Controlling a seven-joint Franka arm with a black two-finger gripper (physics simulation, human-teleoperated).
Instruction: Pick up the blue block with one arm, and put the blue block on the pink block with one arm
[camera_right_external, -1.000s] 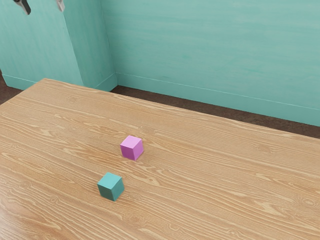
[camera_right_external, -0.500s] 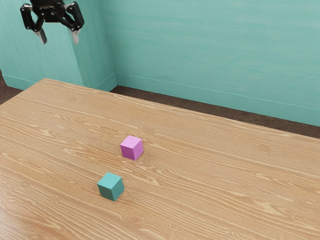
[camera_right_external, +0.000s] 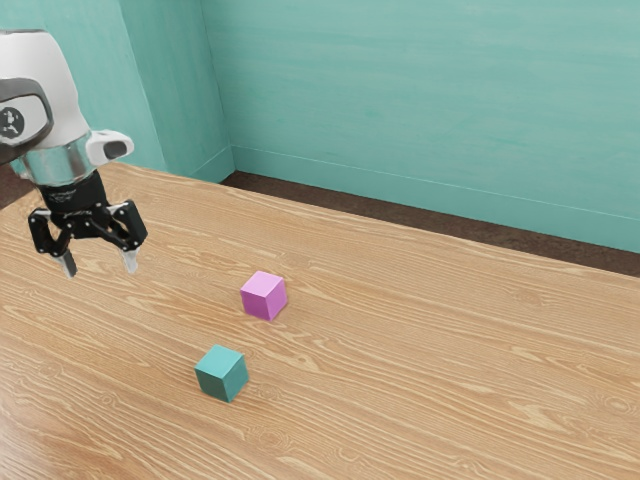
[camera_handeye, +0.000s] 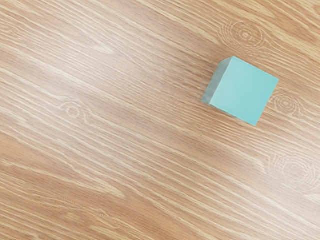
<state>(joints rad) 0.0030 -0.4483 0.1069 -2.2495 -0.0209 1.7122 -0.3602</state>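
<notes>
1. The pincer (camera_right_external: 99, 263) hangs over the worktop (camera_right_external: 450, 340), well off to the exterior view's left of the pink block (camera_right_external: 264, 295); its two fingers stand wide apart, tips pointing down, and it is empty.
2. Above it rises the arm (camera_right_external: 38, 100), white with a grey wrist; it comes in from the upper left, far from the pink block.
3. The blue block (camera_right_external: 221, 372) looks more teal than blue from where I stand; it rests flat on the worktop near the pink block, on the side closer to us and a touch to the exterior view's left.
4. A strip of bare wood separates the two blocks; they do not touch, and the blue block is on the wood, not on the pink block.
5. The pink block sits flat too, one corner turned toward us; the pincer is farther from the pink block than the blue block is.
6. The wrist view looks down on the blue block (camera_handeye: 242, 90); its top face and a sliver of one side show, with wood grain all round it.
7. Beyond the pink block the worktop ends at a dark strip of floor (camera_right_external: 420, 215); behind that stands a teal wall (camera_right_external: 420, 90).
</notes>
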